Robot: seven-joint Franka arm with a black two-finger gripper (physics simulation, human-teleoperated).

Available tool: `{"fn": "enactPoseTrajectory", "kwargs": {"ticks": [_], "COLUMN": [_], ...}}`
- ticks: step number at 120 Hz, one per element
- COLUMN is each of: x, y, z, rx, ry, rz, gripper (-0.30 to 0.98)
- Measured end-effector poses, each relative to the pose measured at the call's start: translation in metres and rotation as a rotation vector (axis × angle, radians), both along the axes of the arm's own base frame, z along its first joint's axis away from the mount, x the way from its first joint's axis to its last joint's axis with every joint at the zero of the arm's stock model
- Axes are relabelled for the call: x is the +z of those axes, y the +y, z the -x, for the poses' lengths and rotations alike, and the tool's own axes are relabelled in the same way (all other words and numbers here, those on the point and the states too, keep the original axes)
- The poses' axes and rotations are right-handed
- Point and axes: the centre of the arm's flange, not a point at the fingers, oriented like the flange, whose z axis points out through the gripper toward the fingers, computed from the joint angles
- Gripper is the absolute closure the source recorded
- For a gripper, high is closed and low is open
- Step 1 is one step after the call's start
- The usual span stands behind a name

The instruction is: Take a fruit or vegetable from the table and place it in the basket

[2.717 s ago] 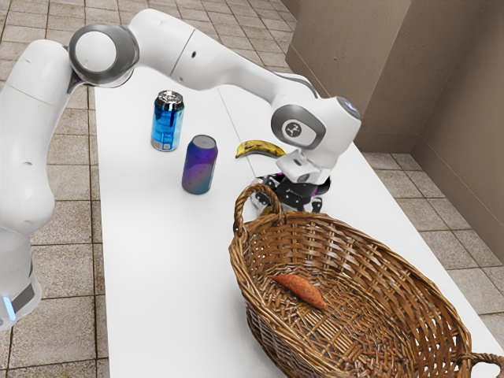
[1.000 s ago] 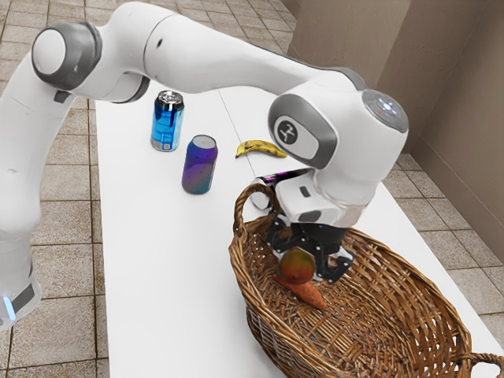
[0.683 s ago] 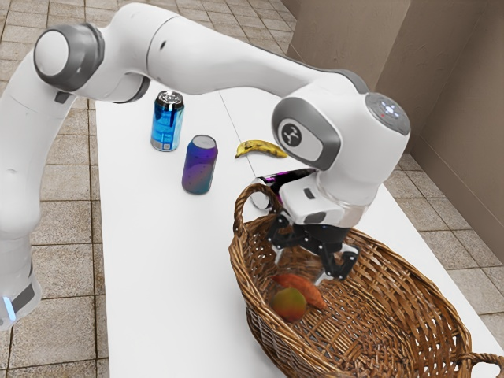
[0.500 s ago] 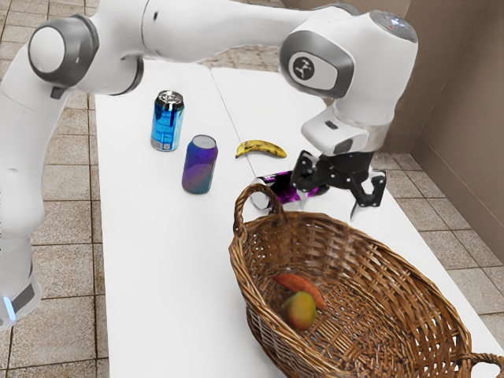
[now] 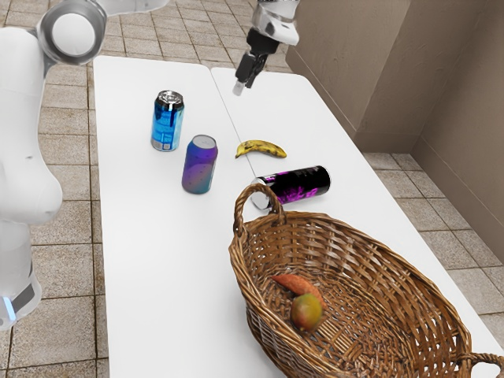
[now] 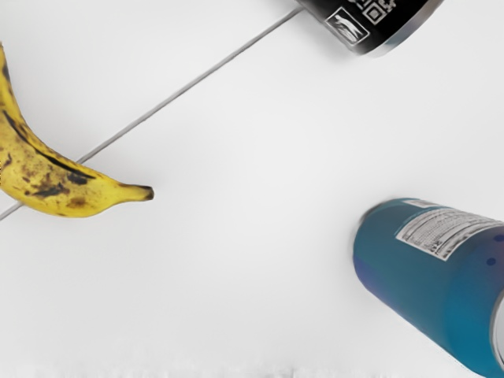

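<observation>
High over the table's far part, beyond the banana, hangs my gripper (image 5: pixel 242 81), seen edge-on. The spotted yellow banana (image 5: pixel 261 149) lies on the white table, below and apart from it. In the wrist view the banana (image 6: pixel 59 187) shows its stem end. Inside the brown wicker basket (image 5: pixel 366 249), the red-green mango (image 5: pixel 307 312) rests against an orange-red sweet potato (image 5: pixel 298 285).
A blue can (image 5: pixel 167 122) and a purple-teal can (image 5: pixel 200 165) stand on the white table (image 5: pixel 169 276). A black and magenta can (image 5: pixel 303 186) lies on its side behind the basket's looped handle. The wrist view shows the purple-teal can (image 6: pixel 429 276) and the black can (image 6: pixel 378 20).
The mango was held over the basket and let go; it dropped in and rolled slightly. My gripper opened, rose out and swung back past the banana, and my hand turned.
</observation>
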Motion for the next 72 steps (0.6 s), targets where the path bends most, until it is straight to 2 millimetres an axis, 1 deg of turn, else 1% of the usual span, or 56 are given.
{"fn": "enactPoseTrajectory", "kwargs": {"ticks": [6,12,16,28,32,39,48,60,64,72], "x": [-0.007,-0.013,-0.017,-0.028,-0.031,-0.043,-0.057,-0.078,-0.078,-0.072], "y": [0.006,0.016,0.025,0.064,0.073,0.082,0.078,0.057,0.047,0.030], "z": [0.002,0.007,0.010,0.026,0.029,0.032,0.029,0.024,0.024,0.030], "rx": [0.075,0.156,0.215,0.398,0.446,0.511,0.563,0.602,0.609,0.615], "ry": [0.028,0.054,0.069,0.097,0.103,0.122,0.142,0.188,0.183,0.141], "rz": [-0.018,-0.039,-0.048,-0.061,-0.065,-0.074,-0.077,-0.056,-0.048,-0.027], "gripper": [0.00,0.00,0.00,0.00,0.00,0.00,0.00,0.00,0.00,0.00]}}
